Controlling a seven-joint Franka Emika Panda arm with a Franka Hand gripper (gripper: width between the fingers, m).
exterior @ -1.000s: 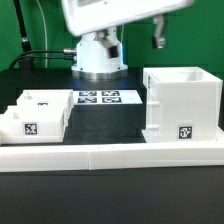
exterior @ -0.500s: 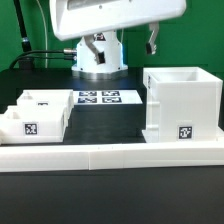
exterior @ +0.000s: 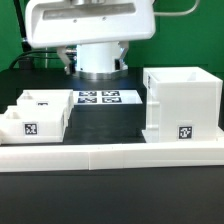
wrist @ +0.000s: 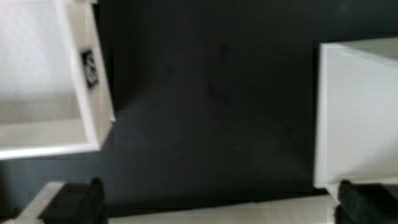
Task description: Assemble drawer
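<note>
Evidently little was done: the housing [exterior: 181, 103] stood empty, both trays [exterior: 30, 118] lay outside it on the desk [exterior: 105, 126], and the claw [wrist: 226, 202] gaped wide, holding nothing.

Tool [wrist: 217, 203] fingers apart; black table [wrist: 214, 100] btw white drawer parts [wrist: 45, 80]

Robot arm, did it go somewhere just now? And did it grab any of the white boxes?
The arm swung toward the exterior view's left and came lower. Its claw is open and grabbed nothing. The tall housing, the trays, the marker board and the long low wall stayed where they were.
</note>
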